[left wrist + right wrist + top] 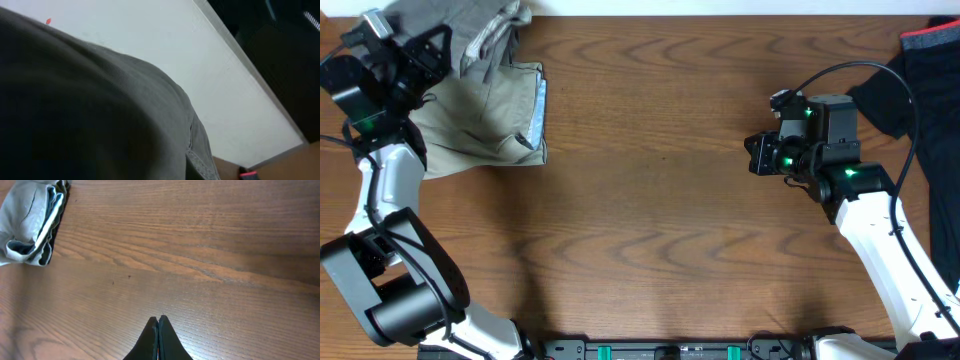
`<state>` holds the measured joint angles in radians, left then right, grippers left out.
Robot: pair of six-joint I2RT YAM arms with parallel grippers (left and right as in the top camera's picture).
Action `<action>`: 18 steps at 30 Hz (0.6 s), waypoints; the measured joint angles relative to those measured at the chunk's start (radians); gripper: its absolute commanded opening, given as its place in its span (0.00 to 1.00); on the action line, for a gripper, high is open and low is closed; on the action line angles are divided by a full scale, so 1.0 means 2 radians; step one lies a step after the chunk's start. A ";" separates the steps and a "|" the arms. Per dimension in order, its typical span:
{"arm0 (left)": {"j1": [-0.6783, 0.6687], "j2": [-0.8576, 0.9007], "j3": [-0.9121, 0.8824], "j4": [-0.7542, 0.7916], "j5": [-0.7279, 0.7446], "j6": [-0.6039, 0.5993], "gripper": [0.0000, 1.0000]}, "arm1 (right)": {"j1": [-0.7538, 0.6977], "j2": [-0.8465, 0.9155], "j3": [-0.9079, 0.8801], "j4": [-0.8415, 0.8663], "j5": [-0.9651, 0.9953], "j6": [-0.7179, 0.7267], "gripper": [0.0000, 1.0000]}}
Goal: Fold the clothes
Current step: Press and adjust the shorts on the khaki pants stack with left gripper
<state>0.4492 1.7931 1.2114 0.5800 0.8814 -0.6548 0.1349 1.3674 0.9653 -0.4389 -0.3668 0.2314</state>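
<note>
The grey-beige shorts lie folded at the table's far left, with a separate grey garment held up over them toward the back edge. My left gripper is at that grey garment and looks shut on the cloth. In the left wrist view the grey garment fills most of the frame and hides the fingers. My right gripper hovers over bare wood at right of centre. Its fingertips are pressed together with nothing between them. The shorts' folded edge shows at the far left of the right wrist view.
A black garment with a red trim lies at the table's far right corner, partly under the right arm's cable. A white wall runs behind the table's back edge. Brown wooden tabletop lies between the two arms.
</note>
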 measured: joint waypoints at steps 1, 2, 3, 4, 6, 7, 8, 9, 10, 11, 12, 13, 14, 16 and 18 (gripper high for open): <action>-0.001 0.000 0.000 -0.001 -0.003 -0.002 0.06 | 0.000 0.000 0.000 0.000 0.000 0.000 0.01; -0.002 0.001 0.000 -0.002 -0.009 0.001 0.05 | 0.000 0.000 0.000 0.000 0.000 0.000 0.01; -0.004 0.002 0.000 -0.002 -0.016 0.002 0.06 | 0.000 0.000 0.000 0.000 0.000 0.000 0.01; -0.005 0.003 0.000 -0.002 -0.023 0.004 0.06 | 0.000 0.000 0.000 -0.001 0.000 0.000 0.01; -0.007 0.010 0.000 -0.003 -0.039 0.007 0.06 | 0.000 0.000 0.000 -0.003 0.000 0.000 0.01; -0.007 0.014 0.000 -0.003 -0.043 0.008 0.06 | 0.000 0.000 0.000 -0.006 0.000 0.001 0.01; -0.007 0.019 0.000 -0.003 -0.048 0.008 0.06 | 0.000 0.000 0.000 -0.009 0.000 0.001 0.01; -0.008 0.027 0.000 -0.004 -0.051 0.008 0.06 | 0.000 0.000 0.000 -0.012 0.000 0.002 0.01; -0.009 0.035 0.000 -0.009 -0.055 0.007 0.06 | 0.000 0.000 0.000 -0.015 0.000 0.002 0.01; -0.009 0.043 0.000 -0.014 -0.058 0.008 0.06 | 0.000 0.000 0.000 -0.017 0.000 0.002 0.01; -0.011 0.052 0.000 -0.017 -0.060 0.008 0.06 | 0.000 0.000 0.000 -0.018 0.000 0.002 0.01; -0.013 0.063 0.000 -0.017 -0.063 0.008 0.06 | 0.000 0.000 0.000 -0.018 0.000 0.002 0.01; -0.015 0.074 0.000 -0.016 -0.064 0.008 0.06 | 0.000 0.000 0.000 -0.018 0.000 0.002 0.01; -0.020 0.091 0.000 -0.004 -0.065 0.007 0.06 | 0.000 0.000 0.000 -0.019 0.000 0.002 0.01; -0.024 0.101 0.000 0.019 -0.065 0.001 0.06 | 0.000 0.000 0.000 -0.022 0.000 0.002 0.01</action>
<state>0.4007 1.9942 1.2114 0.6189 0.7521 -0.6521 0.1349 1.3674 0.9653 -0.4820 -0.3672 0.2356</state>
